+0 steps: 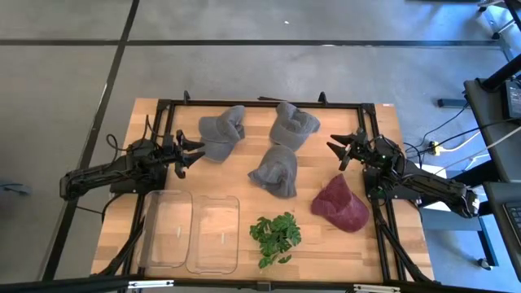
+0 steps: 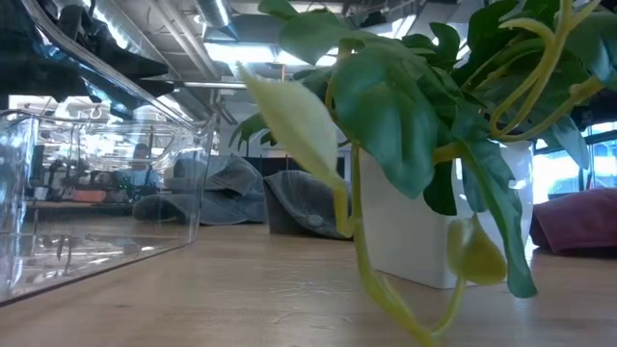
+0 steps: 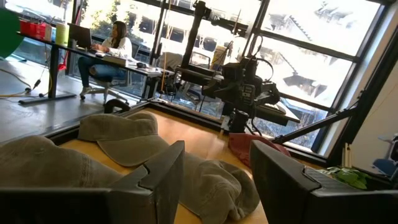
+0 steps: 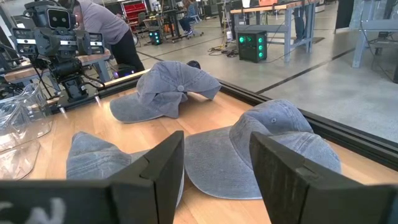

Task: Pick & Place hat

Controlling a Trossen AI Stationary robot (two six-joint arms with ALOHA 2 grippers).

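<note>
The high, low and left wrist views are showing the maroon fabric cap [image 1: 340, 205]; left gripper [image 1: 192, 152] and right gripper [image 1: 339, 151] are hanging spread apart, gripping nothing.

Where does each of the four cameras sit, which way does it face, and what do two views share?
High view: above the table, looking straight down; both arms show, left gripper and right gripper open.
Low view: at table-top height, looking across past the potted plant and clear bins; the left arm shows at upper left.
Left wrist view: on the left arm, facing the right arm; own fingers below.
Right wrist view: on the right arm, facing the left arm; own fingers below.
Shared: the wrist views both show grey hats; the maroon hat shows in high, low and left wrist.
</note>
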